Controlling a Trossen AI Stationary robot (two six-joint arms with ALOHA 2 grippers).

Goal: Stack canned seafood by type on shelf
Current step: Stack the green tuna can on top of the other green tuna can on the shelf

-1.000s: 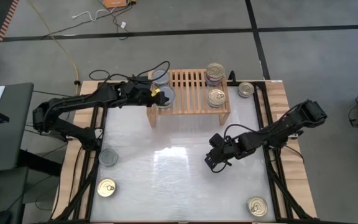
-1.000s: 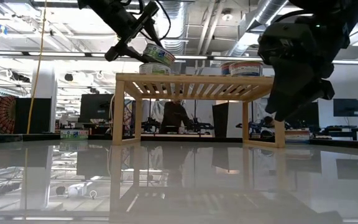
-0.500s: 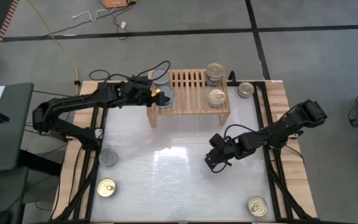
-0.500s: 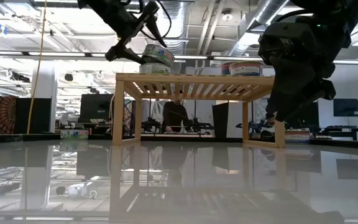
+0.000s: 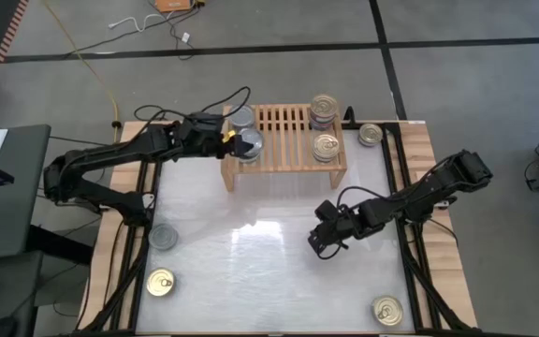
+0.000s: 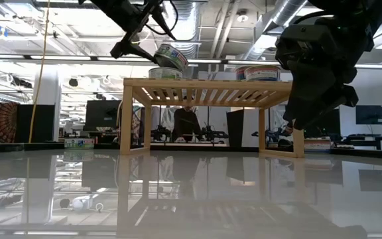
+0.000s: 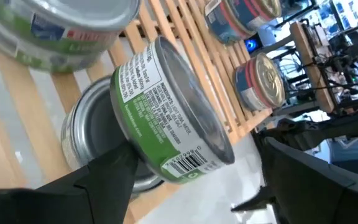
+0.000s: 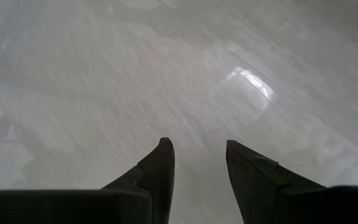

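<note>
L gripper has its fingers parted around a round, flat green-label tin, tilted, just above a plain silver-top can on the slatted light-wood shelf, near its left end. Gold pull-ring tins sit w/ a red-and-blue-label stack at the shelf's right end. R gripper hangs over the glossy white tabletop, its dark pointed fingers parted, gripping nothing.

Two dark jointed arms, black cables

table: shelf, loose tins | shelf: stacked tins
</note>
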